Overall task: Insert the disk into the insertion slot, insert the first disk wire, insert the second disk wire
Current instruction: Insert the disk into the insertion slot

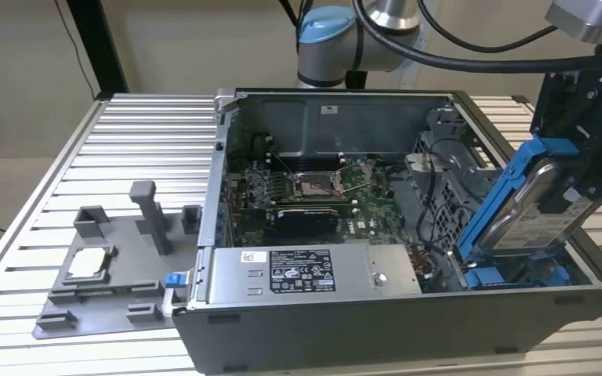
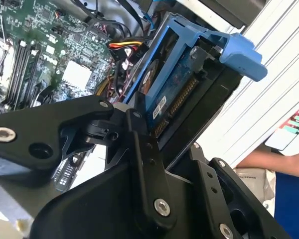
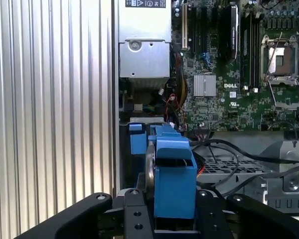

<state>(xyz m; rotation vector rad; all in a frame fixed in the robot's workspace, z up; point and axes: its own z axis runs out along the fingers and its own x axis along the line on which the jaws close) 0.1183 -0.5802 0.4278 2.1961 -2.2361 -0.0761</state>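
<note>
Open computer case (image 1: 385, 329) stands on the ribbed tabletop (image 1: 123, 141), its upper side uncovered, so access from above is free. The slot (image 1: 516, 276) sits in the case's near corner on the exterior view's right. It is edged by blue rails and bounded closely by the case's side wall on one flank and a perforated metal cage on the other. Loose cables (image 3: 249, 155) lie just beside the slot on the circuit board (image 3: 224, 99) side, so clearance there is tight. The disk (image 1: 536, 207), in its blue frame, is upright. Its lower end is down among the blue rails and its upper end is straight over it, standing above the case rim. Whether the lower end is seated cannot be told. The pincer (image 1: 573, 184) is clamped on the upper part of the disk, with one black finger (image 3: 134, 219) on each broad face, and it points nearly straight down. The arm (image 1: 328, 31) rises behind the case and reaches over to that corner. A grey tray (image 1: 103, 305) lies well apart on the tabletop at the exterior view's left.
</note>
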